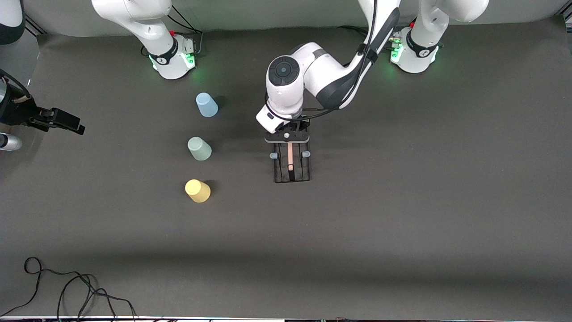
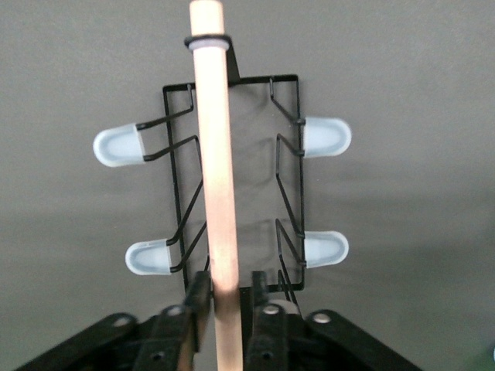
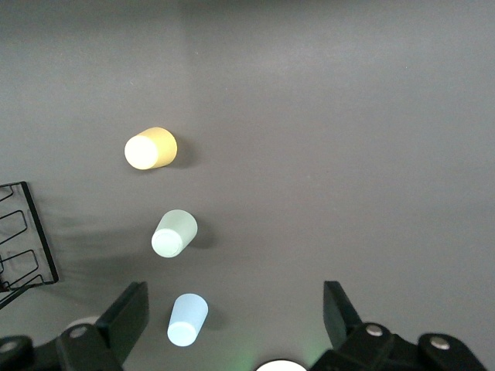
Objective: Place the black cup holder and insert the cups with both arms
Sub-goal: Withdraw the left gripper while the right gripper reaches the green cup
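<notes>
The black cup holder (image 1: 291,166) stands on the table near the middle, its wooden rod handle (image 2: 216,154) on top and pale bluish prong tips (image 2: 117,145) sticking out to both sides. My left gripper (image 2: 227,290) is around the handle's end. One finger touches the rod and a thin gap shows at the other. The light blue cup (image 1: 207,104), pale green cup (image 1: 199,148) and yellow cup (image 1: 197,190) stand in a row toward the right arm's end. My right gripper (image 3: 236,297) is open and empty, high over the table beside the cups.
My right gripper and part of its arm are over the right arm's end of the table. A loose black cable (image 1: 67,286) lies near the front camera's edge. The two arm bases (image 1: 174,58) glow green along the robots' edge.
</notes>
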Available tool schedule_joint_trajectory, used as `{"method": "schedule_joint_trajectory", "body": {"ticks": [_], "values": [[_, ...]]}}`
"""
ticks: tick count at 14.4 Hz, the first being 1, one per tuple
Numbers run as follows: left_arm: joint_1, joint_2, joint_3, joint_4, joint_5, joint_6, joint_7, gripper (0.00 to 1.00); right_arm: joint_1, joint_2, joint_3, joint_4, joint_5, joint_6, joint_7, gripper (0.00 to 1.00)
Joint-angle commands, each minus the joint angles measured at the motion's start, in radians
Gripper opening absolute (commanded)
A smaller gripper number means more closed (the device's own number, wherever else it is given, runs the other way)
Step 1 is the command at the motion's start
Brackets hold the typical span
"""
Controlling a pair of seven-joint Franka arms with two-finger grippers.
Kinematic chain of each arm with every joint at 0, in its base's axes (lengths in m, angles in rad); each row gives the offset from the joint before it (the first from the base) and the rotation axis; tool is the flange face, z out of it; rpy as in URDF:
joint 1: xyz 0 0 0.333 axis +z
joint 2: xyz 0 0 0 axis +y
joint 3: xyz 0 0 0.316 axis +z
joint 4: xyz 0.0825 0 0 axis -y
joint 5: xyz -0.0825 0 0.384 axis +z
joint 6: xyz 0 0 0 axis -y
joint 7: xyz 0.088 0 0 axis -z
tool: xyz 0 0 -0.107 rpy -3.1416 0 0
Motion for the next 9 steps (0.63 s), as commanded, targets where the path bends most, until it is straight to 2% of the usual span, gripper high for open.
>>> {"method": "schedule_joint_trajectory", "body": {"ticks": [1, 4, 6, 9], "values": [[-0.004, -0.005, 0.020, 0.027, 0.005, -0.036, -0.016, 1.00, 0.011, -0.025, -0.006, -0.034, 0.019, 0.008, 0.004, 1.00], [0.072, -0.095, 0.023, 0.030, 0.007, -0.077, -0.010, 1.00, 0.038, -0.122, -0.004, -0.198, 0.019, 0.103, 0.006, 1.00], [0.140, -0.197, 0.025, 0.025, 0.009, -0.208, 0.007, 1.00, 0.080, -0.177, -0.004, -0.313, 0.019, 0.184, 0.021, 1.00], [0.307, -0.309, 0.025, 0.027, 0.009, -0.318, 0.178, 1.00, 0.118, -0.220, -0.004, -0.451, 0.019, 0.296, 0.030, 1.00]]}}
